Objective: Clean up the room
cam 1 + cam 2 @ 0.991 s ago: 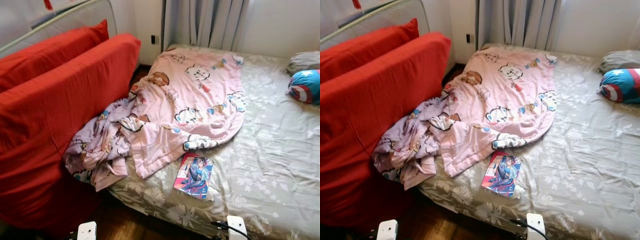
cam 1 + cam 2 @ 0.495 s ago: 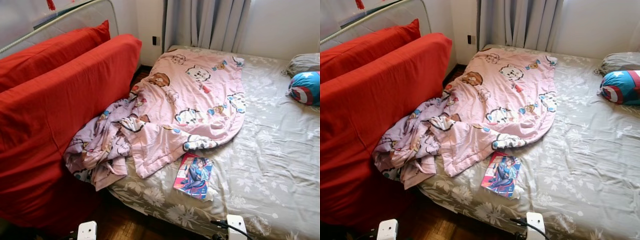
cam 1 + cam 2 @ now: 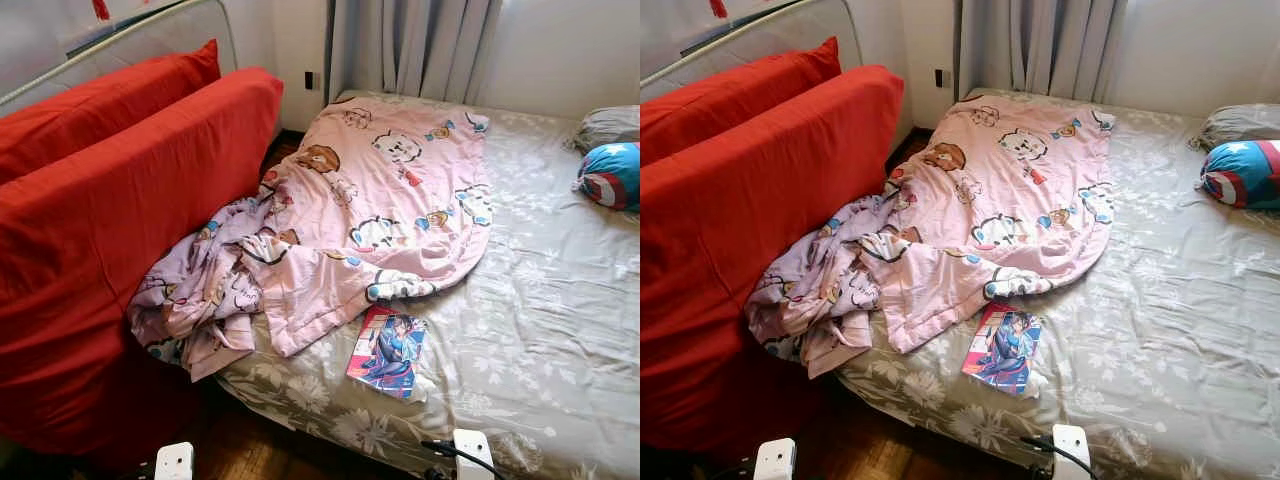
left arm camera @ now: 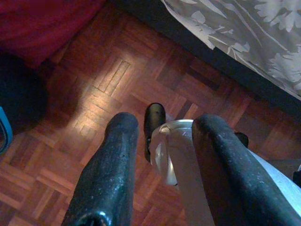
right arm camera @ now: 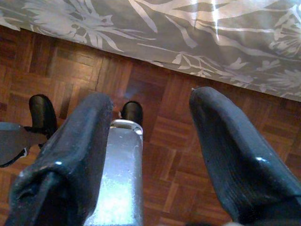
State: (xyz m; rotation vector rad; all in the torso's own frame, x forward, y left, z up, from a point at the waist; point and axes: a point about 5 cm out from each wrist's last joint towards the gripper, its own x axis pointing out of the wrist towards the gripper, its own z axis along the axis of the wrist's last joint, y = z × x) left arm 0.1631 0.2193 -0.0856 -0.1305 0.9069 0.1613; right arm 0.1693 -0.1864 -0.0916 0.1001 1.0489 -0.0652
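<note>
A pink cartoon-print blanket [image 3: 385, 200] lies crumpled across the left half of the bed [image 3: 560, 300]. Its bunched end [image 3: 200, 300] hangs off the bed's left edge against the red cushions. A colourful comic book [image 3: 388, 352] rests flat on the grey floral sheet near the bed's front edge, just below the blanket's hem. Both arms hang low over the parquet floor [image 4: 94, 94]. My left gripper [image 4: 167, 122] is open with nothing between its fingers. My right gripper [image 5: 150, 99] is also open and empty, close to the overhanging sheet [image 5: 188, 28].
Big red cushions [image 3: 120, 200] stand upright on the left, tight against the bed. A blue, red and white shield-print cushion [image 3: 612, 175] and a grey pillow [image 3: 608, 125] lie at the bed's far right. Grey curtains [image 3: 410, 45] hang behind.
</note>
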